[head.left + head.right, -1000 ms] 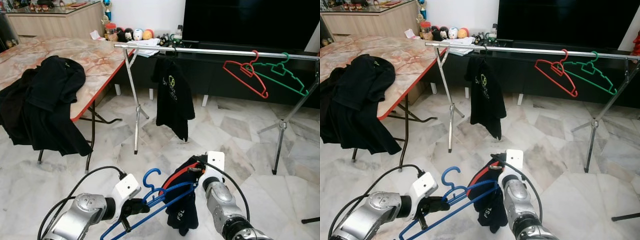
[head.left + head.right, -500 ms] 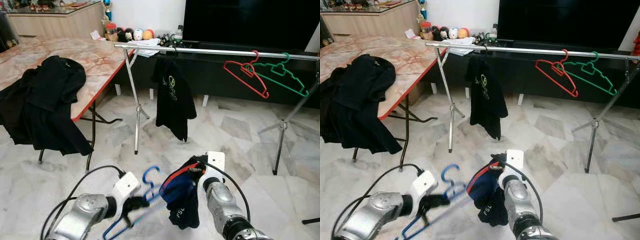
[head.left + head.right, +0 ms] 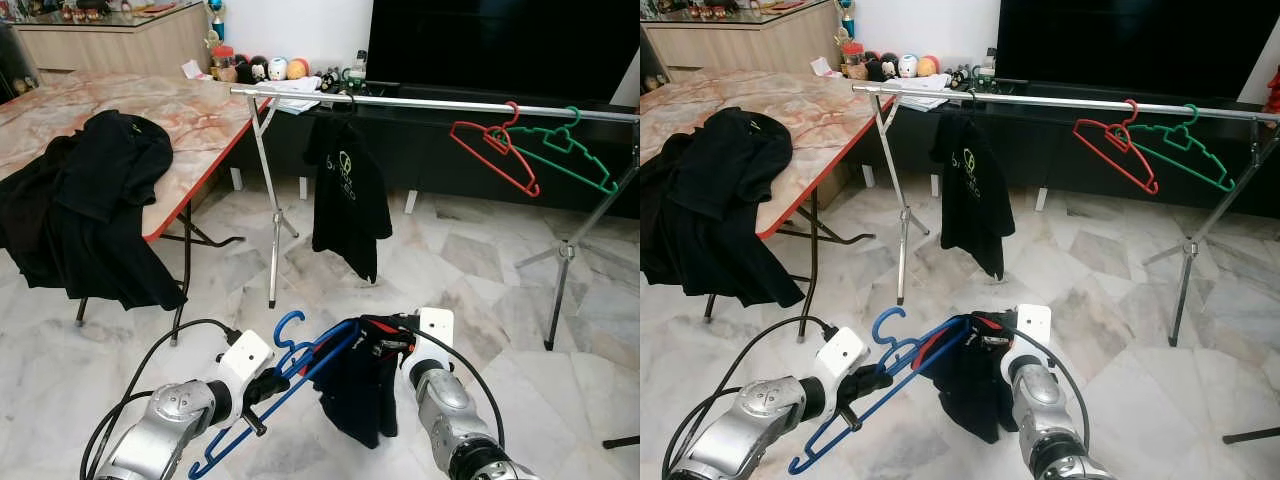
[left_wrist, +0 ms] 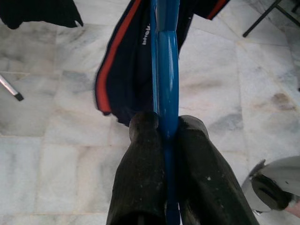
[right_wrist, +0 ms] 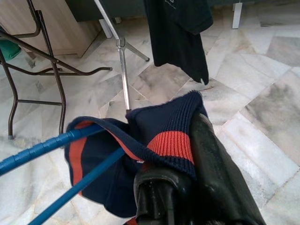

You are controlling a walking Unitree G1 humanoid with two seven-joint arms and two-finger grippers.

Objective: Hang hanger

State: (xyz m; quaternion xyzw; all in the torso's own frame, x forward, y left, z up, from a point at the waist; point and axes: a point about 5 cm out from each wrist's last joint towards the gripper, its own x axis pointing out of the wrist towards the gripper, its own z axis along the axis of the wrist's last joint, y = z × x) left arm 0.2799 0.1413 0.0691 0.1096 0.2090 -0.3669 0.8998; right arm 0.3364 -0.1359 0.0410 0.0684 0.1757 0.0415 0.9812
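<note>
Left gripper [image 4: 161, 129] clamps a blue plastic hanger [image 3: 290, 375]; right gripper [image 5: 185, 161] pinches the navy red-trimmed shirt [image 3: 355, 385] draped on it, well short of the silver rail [image 3: 430, 102].

I see a floor [image 3: 470, 260] of pale veined marble tiles. On my left stands a folding table [image 3: 190, 125] with a marbled, red-edged top on dark metal legs. Behind it runs a wooden cabinet [image 3: 110, 40]. A white wall [image 3: 290, 25] backs a large dark television [image 3: 500, 45] on a low black unit [image 3: 440, 150].
</note>
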